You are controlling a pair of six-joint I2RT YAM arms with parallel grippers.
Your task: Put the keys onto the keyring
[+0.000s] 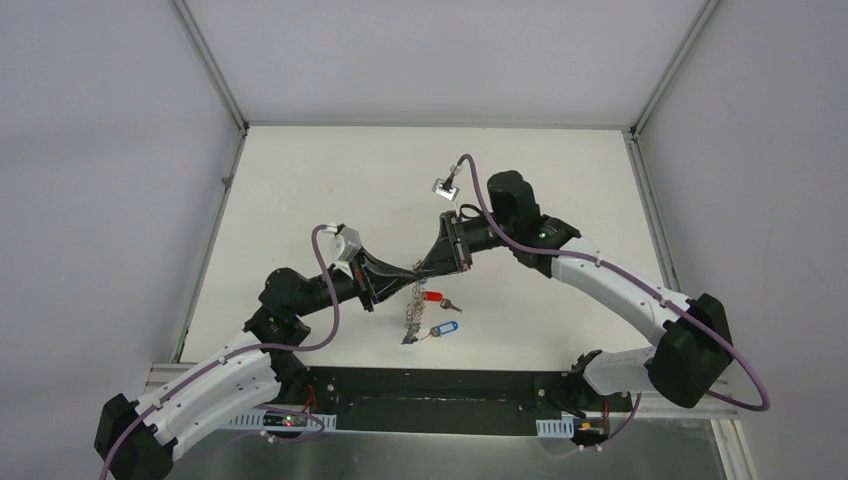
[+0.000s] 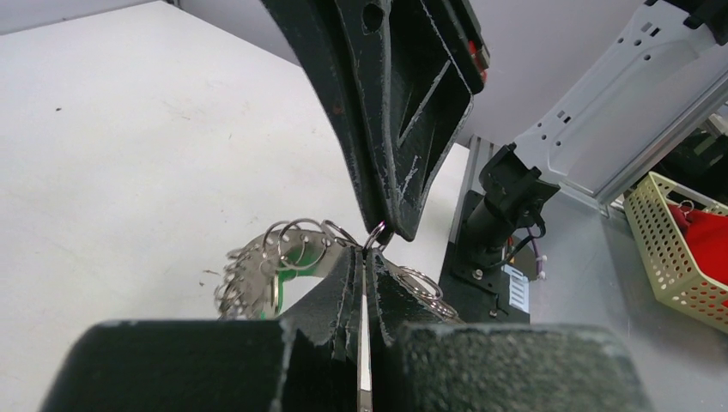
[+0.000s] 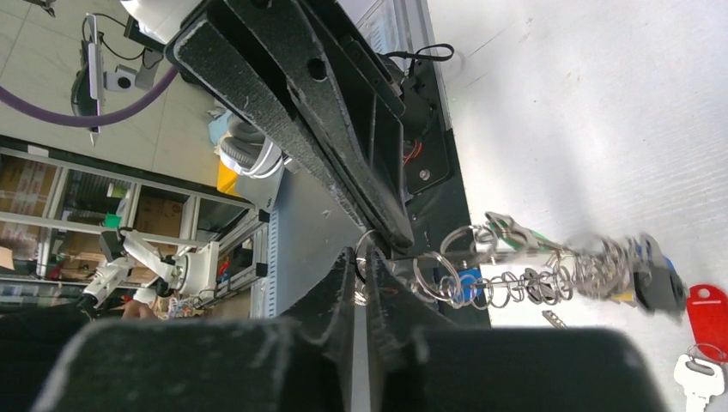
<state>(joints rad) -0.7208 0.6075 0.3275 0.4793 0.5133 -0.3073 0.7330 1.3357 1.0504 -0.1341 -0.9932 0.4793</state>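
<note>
The keyring, a flat grey ring edged with many wire loops, hangs off the table between both grippers. My left gripper is shut on its flat rim. My right gripper comes in from the opposite side, tips touching the left's, and is shut on one small wire loop at the rim. In the right wrist view the keyring stretches away to the right. The red-tagged key and the blue-tagged key lie loose on the table just right of the hanging ring. The red tag shows at the right edge.
A green tag hangs on the keyring. Off the table's near edge stand the right arm's base and a pale mesh basket. Walls close the table at left, back and right.
</note>
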